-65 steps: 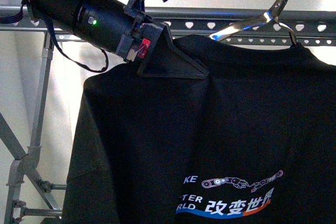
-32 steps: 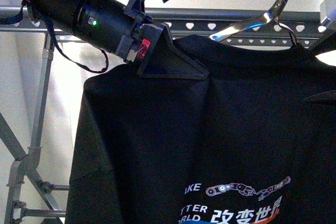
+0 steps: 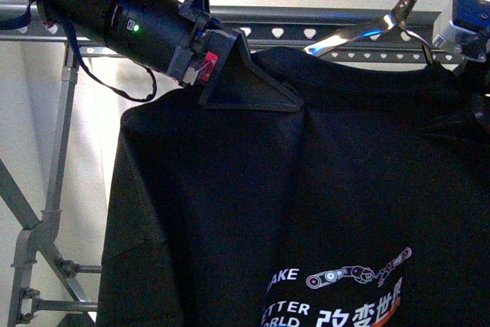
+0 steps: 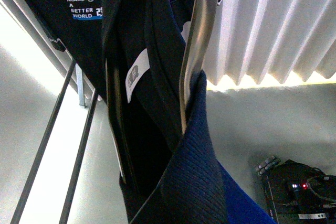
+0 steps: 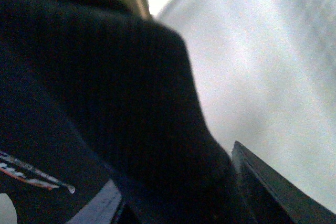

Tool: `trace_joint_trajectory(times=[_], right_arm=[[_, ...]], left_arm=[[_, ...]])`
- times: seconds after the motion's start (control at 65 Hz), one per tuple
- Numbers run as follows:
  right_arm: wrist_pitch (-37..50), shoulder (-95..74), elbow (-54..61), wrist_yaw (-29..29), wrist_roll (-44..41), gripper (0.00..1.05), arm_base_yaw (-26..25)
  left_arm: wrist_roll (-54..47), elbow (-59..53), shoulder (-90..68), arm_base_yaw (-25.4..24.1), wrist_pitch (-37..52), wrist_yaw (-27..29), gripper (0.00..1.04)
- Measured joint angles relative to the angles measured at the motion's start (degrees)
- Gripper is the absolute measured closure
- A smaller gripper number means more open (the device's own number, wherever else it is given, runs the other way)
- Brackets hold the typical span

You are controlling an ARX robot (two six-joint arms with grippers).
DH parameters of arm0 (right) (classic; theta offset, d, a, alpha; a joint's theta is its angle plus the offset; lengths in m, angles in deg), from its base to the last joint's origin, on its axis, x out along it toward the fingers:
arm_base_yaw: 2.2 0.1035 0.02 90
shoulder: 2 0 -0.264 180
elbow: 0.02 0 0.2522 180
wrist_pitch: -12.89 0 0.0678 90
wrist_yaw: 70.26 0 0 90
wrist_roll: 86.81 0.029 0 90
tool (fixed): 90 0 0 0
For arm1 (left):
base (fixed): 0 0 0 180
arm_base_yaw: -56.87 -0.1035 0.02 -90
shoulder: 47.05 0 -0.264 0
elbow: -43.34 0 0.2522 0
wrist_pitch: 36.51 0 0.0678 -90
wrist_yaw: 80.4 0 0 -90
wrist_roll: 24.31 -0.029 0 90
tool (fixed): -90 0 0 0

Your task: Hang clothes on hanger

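The black T-shirt (image 3: 306,189) with white "MAKE" text and a chain graphic hangs by its collar on a shiny silver coat hanger (image 3: 398,17). It hangs in front of a grey rail (image 3: 306,21) with heart-shaped holes. My left gripper (image 3: 283,101) is shut on the shirt's shoulder near the collar. My right gripper (image 3: 478,67) shows only partly at the right edge, shut on the other shoulder. In the left wrist view the ribbed collar (image 4: 194,182) covers the jaws beside the silver coat hanger (image 4: 197,51). The right wrist view shows dark ribbed collar (image 5: 105,103) against one finger (image 5: 273,187).
The rack's grey tubular legs (image 3: 53,189) and cross braces stand at the left. A white wall lies behind the rail. In the left wrist view there are ribbed white panels (image 4: 273,24) and a black box with red lights (image 4: 299,192) on the floor.
The right arm has come into view at the right edge by the shirt's shoulder. The left gripper and the shoulder it holds have risen slightly.
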Motion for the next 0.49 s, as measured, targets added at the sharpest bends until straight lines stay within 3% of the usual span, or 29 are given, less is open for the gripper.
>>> trace_joint_trajectory(times=[0.185,0.246,0.492], right_arm=[[0.2,1.8,3.4,-3.5,-0.7,0.91,-2.9],[-1.4,3.3,4.3,-5.5,-2.0,1.02,-3.9],[-11.1,7.5,5.0,-3.1,-4.2,1.02,-6.5]], left_arm=[[0.6,0.0,0.0,0.2,0.0,0.2,1.00],[0.9,0.0,0.0,0.2,0.3,-0.2,0.81],[0.9,0.0,0.6,0.0,0.3,-1.3,0.40]])
